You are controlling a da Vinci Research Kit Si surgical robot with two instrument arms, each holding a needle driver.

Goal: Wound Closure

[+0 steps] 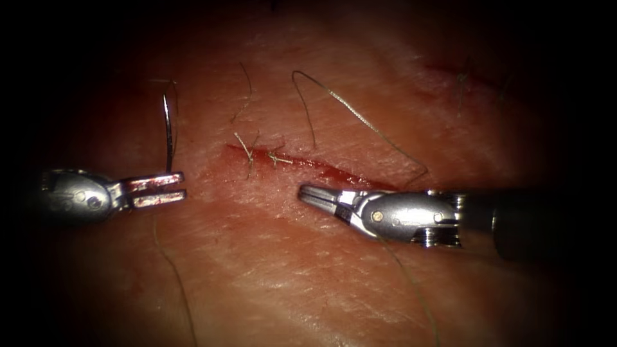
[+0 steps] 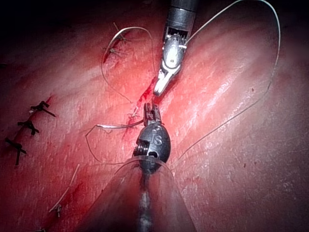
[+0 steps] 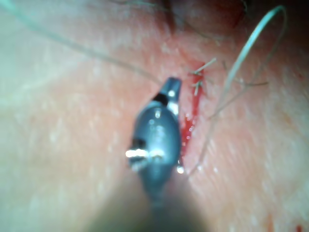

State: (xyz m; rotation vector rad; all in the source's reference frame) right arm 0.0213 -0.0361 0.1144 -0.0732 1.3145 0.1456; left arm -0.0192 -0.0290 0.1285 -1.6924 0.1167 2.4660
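Note:
The cut runs across the tissue with red fluid along it. Two stitches with short cut ends cross its left end. My left tool, left of the cut, is open beside the curved needle near one end. The needle stands up free of the tissue and also shows in the left wrist view. Just below the cut's right half, my right tool is shut with nothing visibly in it. Thread arcs over the cut and passes behind the right tool's wrist.
Another strand of thread trails down the tissue below the left tool. Three dark older knots lie in a row in the left wrist view. An older closed wound sits far right of the cut.

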